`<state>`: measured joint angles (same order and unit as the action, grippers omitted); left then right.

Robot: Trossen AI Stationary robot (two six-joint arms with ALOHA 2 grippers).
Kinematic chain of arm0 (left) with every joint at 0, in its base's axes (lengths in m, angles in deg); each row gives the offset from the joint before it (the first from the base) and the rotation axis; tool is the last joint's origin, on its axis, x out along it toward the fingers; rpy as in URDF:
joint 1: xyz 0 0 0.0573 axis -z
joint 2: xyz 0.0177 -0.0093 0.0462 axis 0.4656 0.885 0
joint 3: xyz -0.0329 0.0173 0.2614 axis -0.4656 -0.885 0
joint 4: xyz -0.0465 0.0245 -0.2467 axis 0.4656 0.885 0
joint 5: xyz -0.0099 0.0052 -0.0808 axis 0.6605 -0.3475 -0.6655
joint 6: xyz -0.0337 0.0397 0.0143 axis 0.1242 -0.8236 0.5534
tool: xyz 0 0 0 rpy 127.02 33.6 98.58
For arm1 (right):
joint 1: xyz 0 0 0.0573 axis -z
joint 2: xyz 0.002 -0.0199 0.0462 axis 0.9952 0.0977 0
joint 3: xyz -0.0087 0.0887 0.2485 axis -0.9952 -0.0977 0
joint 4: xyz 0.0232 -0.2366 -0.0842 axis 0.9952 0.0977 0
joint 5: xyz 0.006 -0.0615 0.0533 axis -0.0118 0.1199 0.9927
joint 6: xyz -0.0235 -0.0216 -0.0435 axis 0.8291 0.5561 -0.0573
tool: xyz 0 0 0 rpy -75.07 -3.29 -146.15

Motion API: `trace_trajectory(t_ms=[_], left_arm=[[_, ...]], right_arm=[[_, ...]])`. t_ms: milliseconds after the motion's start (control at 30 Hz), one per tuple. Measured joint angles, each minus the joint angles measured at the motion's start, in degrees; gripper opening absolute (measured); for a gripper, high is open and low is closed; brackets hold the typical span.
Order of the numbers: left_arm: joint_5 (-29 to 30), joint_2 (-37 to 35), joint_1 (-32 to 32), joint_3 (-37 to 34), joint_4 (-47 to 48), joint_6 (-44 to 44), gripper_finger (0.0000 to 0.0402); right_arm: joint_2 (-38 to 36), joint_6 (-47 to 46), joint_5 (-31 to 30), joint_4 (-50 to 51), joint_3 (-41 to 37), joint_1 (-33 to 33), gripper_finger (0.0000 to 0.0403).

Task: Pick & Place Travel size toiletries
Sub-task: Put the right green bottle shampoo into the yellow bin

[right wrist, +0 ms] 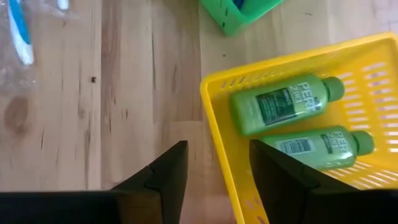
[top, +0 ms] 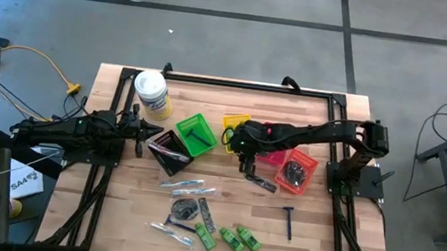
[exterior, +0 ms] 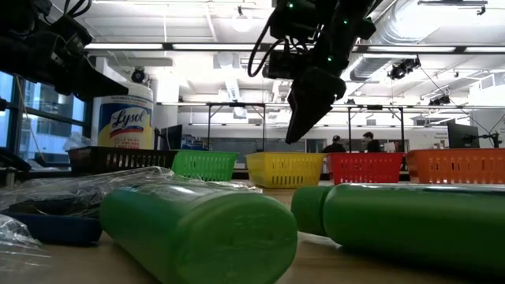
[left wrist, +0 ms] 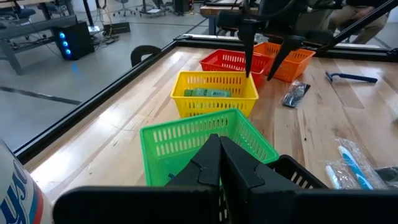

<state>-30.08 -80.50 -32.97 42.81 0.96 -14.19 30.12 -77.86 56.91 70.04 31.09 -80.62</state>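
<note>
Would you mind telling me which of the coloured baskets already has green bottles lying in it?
The yellow basket: two green bottles lie side by side inside it, just under the open right gripper.

Two green mini bottles (right wrist: 287,104) with printed labels lie on their sides, side by side, inside the yellow basket (right wrist: 214,124). More green bottles (top: 232,239), clear-wrapped sticks (top: 187,184), a dark comb (top: 264,183) and a blue-handled razor (top: 288,220) lie loose on the table toward the front edge from that basket.
</note>
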Motion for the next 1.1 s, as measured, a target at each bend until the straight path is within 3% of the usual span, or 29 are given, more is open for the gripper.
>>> trace_trajectory(t_ms=[400,867,1100], left_arm=[[-0.13,0.0,-0.01,0.0,-0.16,0.58,0.0],[0.03,0.02,0.01,0.0,-0.09,0.59,0.0],[0.03,0.0,0.01,0.0,-0.31,0.59,0.0]], right_arm=[[4.64,-0.47,-2.78,-0.33,-0.11,1.54,0.0156],[6.87,-3.38,0.67,-4.03,-0.11,2.0,0.0046],[6.91,-3.47,0.73,-4.23,-0.11,1.99,0.0026]])
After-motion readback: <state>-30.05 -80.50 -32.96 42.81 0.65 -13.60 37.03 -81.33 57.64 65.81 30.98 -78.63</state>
